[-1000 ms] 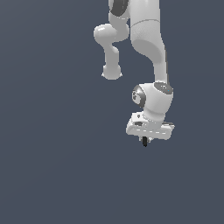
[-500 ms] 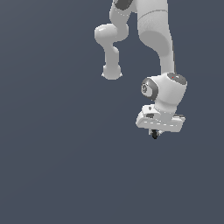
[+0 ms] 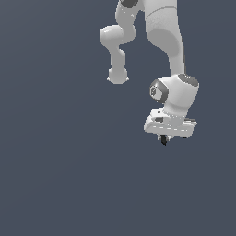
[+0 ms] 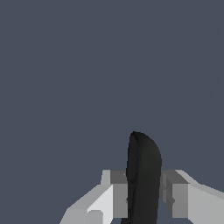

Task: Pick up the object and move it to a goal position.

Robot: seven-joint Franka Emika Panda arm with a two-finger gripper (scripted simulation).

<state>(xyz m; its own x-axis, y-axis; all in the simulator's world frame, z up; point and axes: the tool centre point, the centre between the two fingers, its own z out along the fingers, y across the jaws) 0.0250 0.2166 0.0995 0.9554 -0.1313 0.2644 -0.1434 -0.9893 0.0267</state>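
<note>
In the wrist view the black spring clamp (image 4: 143, 175) stands edge-on between my two grey fingers (image 4: 119, 192), which press on it from both sides. In the exterior view my gripper (image 3: 164, 139) hangs under the white hand of the arm, at the exterior view's right, with only a small dark bit of the clamp (image 3: 163, 141) showing below it. The clamp's handles and red tip are hidden. The gripper holds the clamp in the air above a plain dark grey ground.
The white arm (image 3: 161, 41) comes down from the top of the exterior view, with an elbow joint (image 3: 117, 76) sticking out to the exterior view's left. Nothing else shows but flat grey background.
The gripper has moved toward the exterior view's right with the clamp held in it, and also up in that view.
</note>
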